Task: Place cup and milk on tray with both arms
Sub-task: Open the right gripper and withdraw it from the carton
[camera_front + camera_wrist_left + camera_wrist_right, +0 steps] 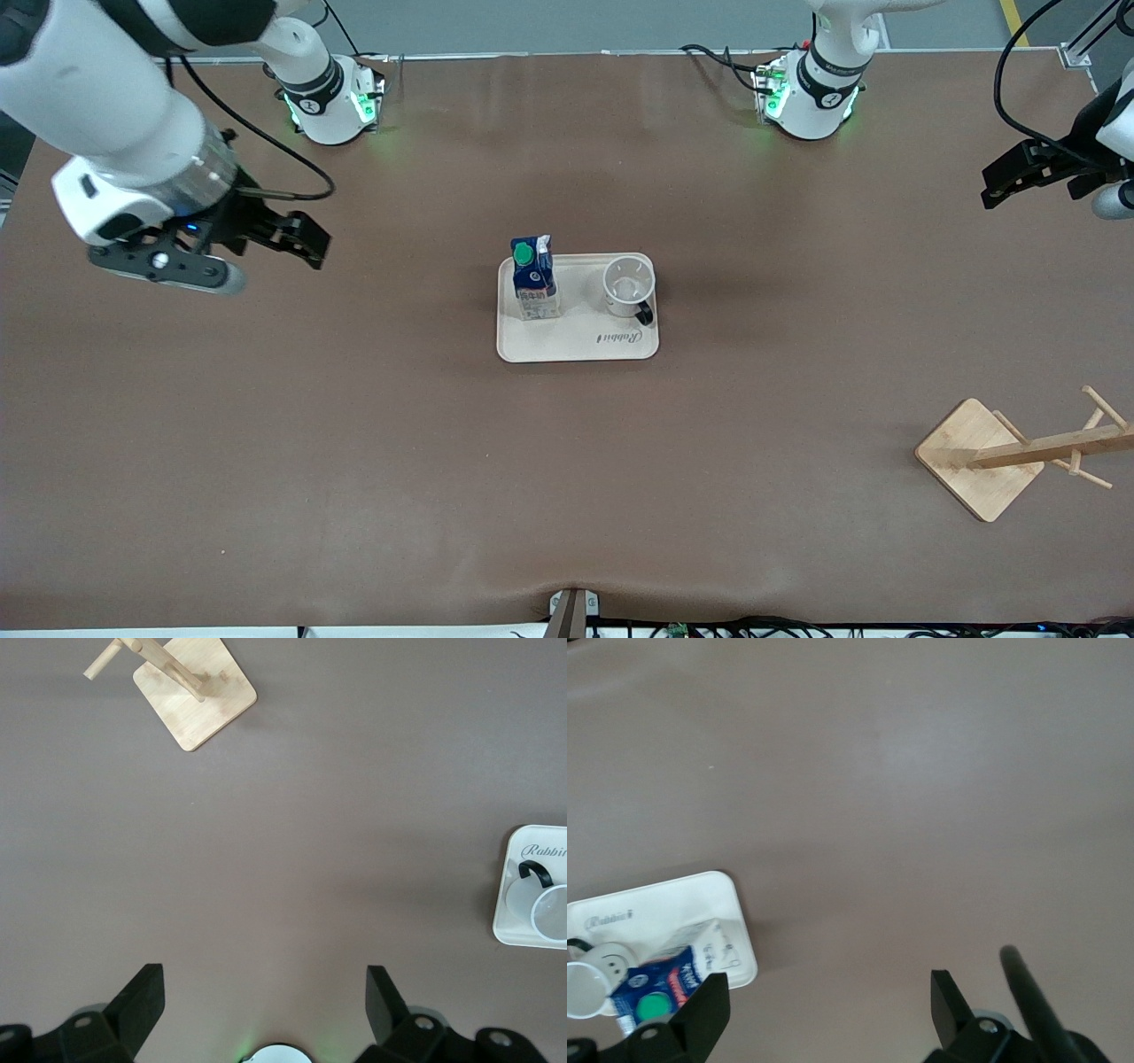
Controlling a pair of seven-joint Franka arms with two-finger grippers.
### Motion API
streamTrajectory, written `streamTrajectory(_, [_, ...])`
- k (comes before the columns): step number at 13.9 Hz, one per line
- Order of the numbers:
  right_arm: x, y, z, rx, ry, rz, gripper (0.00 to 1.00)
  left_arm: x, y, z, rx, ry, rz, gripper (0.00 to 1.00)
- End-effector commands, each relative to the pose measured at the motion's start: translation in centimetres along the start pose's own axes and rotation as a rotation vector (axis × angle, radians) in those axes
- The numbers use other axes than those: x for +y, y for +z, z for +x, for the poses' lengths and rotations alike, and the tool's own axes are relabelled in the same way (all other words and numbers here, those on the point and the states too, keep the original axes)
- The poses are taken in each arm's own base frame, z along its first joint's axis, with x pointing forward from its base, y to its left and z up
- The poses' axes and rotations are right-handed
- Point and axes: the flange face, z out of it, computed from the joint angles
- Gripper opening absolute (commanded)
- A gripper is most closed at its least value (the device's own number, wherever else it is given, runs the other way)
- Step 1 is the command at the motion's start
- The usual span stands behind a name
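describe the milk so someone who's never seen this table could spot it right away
Find the cream tray in the middle of the brown table. Two things stand on it side by side: the milk carton at the right arm's end and a white cup at the left arm's end. The milk is the taller one, blue and white with a round green cap.

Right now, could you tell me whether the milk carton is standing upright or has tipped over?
Upright. The milk carton stands on the tray beside the cup, its green cap at the top.
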Motion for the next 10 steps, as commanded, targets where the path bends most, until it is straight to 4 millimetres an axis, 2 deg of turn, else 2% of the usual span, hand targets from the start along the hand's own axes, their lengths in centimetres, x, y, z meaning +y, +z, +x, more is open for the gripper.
streamTrajectory(1, [7.9, 0.4, -1.6, -0.007, -0.08, 0.035, 1.0, 0.0, -0.7, -0.7, -0.003, 0.018, -0.017, 1.0])
streamTrajectory(3, [13.2, -0.1, -0.3, -0.012, -0.145, 0.04, 1.0, 0.1, -0.7, -0.7, -0.003, 0.019, -0.017, 1.0])
streamTrajectory(5, [17.3, -0.7, 0.6, -0.001, -0.161, 0.044, 1.0, 0.1, -0.7, -0.7, -0.004, 0.019, -0.017, 1.0])
streamTrajectory(6, [18.6, -1.5, 0.8, 0.017, -0.174, 0.043, 1.0, 0.1, -0.7, -0.7, -0.003, 0.021, -0.017, 1.0])
streamTrajectory(9, [23.0, -1.5, 1.0, -0.003, -0.182, 0.029, 1.0, 0.5, -0.8, -0.8, -0.001, 0.028, -0.016, 1.0])
streamTrajectory(10, [23.0, -1.7, 1.0, -0.001, -0.185, 0.027, 1.0, 0.5, -0.8, -0.8, -0.001, 0.027, -0.016, 1.0])
